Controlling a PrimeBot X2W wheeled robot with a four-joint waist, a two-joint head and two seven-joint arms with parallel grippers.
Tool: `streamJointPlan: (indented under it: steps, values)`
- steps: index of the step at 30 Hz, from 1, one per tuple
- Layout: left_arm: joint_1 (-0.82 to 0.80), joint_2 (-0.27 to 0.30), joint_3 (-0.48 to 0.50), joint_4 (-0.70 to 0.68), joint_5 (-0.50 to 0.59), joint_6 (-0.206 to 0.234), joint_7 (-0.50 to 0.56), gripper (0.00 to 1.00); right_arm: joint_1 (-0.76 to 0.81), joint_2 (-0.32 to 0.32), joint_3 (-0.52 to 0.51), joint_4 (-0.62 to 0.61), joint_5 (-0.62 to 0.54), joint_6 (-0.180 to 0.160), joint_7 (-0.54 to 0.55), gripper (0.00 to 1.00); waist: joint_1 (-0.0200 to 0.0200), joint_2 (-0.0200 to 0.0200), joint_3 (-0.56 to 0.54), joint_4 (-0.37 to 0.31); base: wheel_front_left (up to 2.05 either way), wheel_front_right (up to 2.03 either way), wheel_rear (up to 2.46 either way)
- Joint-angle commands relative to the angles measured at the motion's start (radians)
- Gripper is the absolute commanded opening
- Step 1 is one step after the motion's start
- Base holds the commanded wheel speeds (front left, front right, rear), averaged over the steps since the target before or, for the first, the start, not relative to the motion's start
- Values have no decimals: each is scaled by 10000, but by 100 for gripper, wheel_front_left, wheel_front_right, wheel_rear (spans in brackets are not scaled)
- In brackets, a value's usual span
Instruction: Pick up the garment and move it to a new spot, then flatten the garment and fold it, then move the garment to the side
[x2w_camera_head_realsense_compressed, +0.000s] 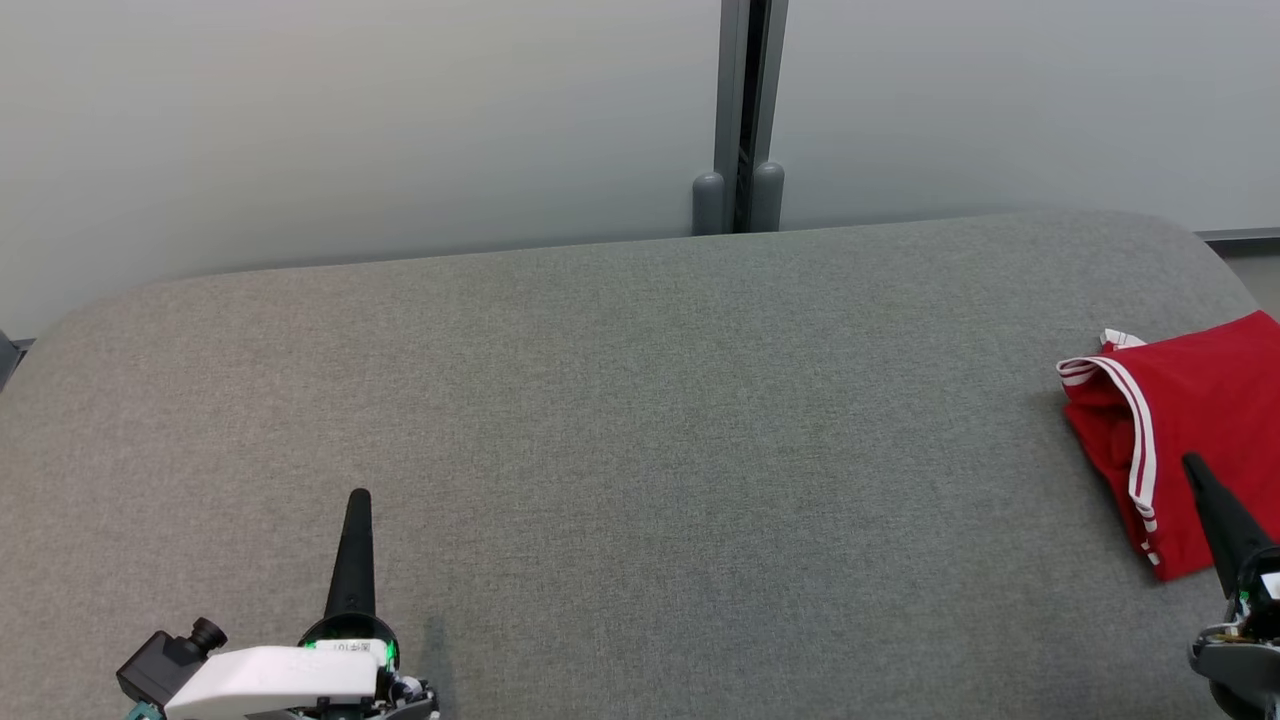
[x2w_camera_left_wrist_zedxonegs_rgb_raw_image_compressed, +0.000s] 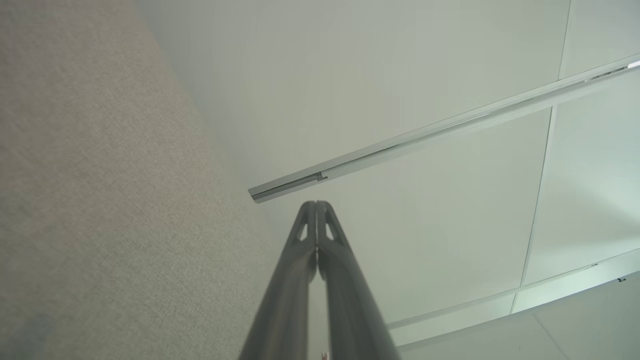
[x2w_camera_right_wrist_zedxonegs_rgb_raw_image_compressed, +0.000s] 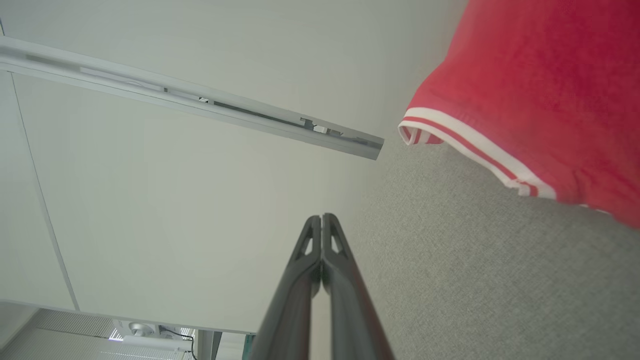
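Grey fabric-covered surface (x2w_camera_head_realsense_compressed: 640, 420), wall behind. Folded red jersey with red-and-white striped trim (x2w_camera_head_realsense_compressed: 1200, 420) lies at its far right edge, partly cut off. Left gripper (x2w_camera_head_realsense_compressed: 359, 497) lower left, right gripper (x2w_camera_head_realsense_compressed: 1192, 462) beside jersey; both pinched fully together, holding nothing.

Bright, even light; soft shadows; wrist views warped at edges.

No text is readable; the small label (x2w_camera_head_realsense_compressed: 345, 648) on the left tool (x2w_camera_head_realsense_compressed: 358, 497) is too blurred

Grey fabric surface (x2w_camera_head_realsense_compressed: 620, 400), pale wall panels (x2w_camera_head_realsense_compressed: 350, 120)
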Motion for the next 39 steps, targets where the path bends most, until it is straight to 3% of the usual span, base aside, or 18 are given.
streamJointPlan:
  steps: [1,39]
  values:
    - [-219,27,22,-15,-148,-84,-58,0,-214,-93,-75,18,197,3,98,0,0,-1,3,1,0,0,0]
    - [-446,-433,-53,280,-2217,-550,-329,0,-677,-113,-718,795,2532,2,893,0,0,-1,95,34,0,0,0]
